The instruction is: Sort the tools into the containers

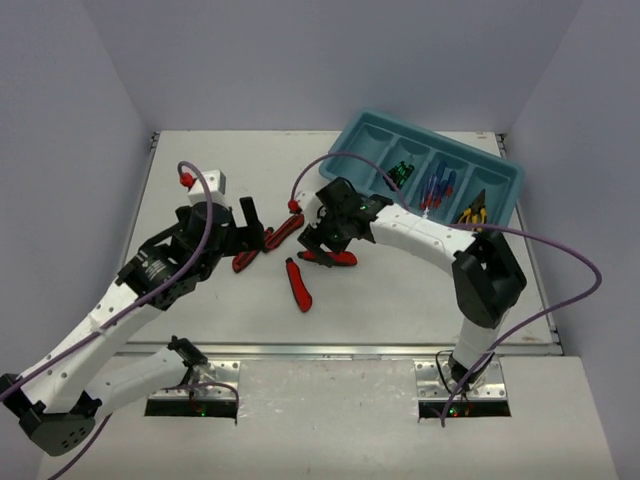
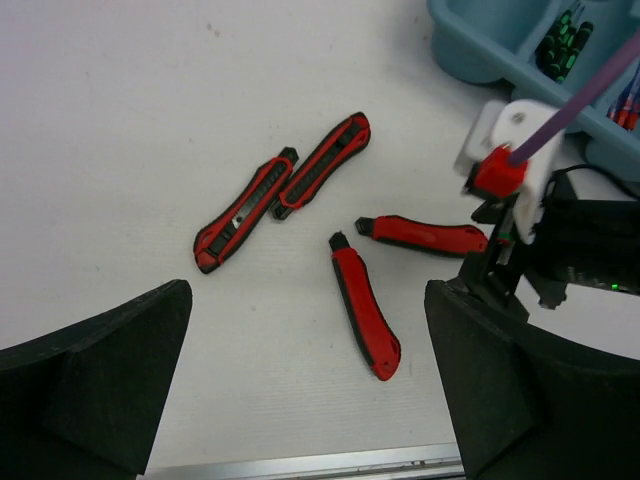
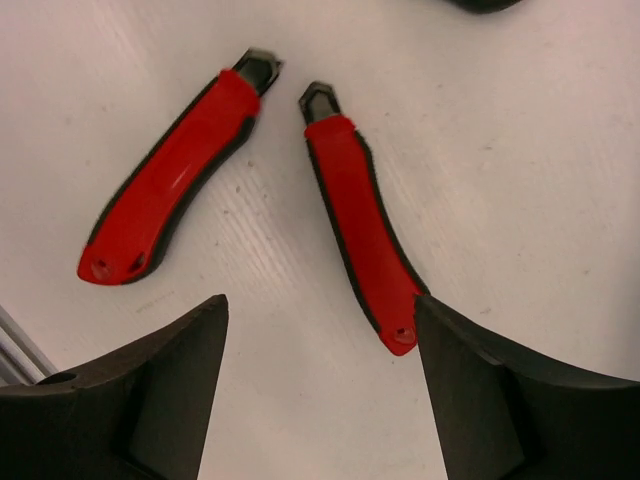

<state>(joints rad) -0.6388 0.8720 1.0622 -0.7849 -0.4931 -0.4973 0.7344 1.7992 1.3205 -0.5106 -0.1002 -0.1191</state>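
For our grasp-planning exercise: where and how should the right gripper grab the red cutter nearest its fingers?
Mid-handle of the red cutter, from straight above, fingers across its narrow width: it lies flat, long and slim, its sides free.

1. Red cutters [image 3: 360,235]: smooth plastic handles with a soft sheen, black matt edging
2. Table [image 3: 520,150]: white, matt, finely ribbed surface; brushed metal strip [image 2: 300,464] along its near edge
3. Tray [image 2: 480,50]: teal plastic, smooth, slightly glossy
4. Fingers [image 3: 520,400] of the right gripper [image 3: 318,305]: matt black plastic
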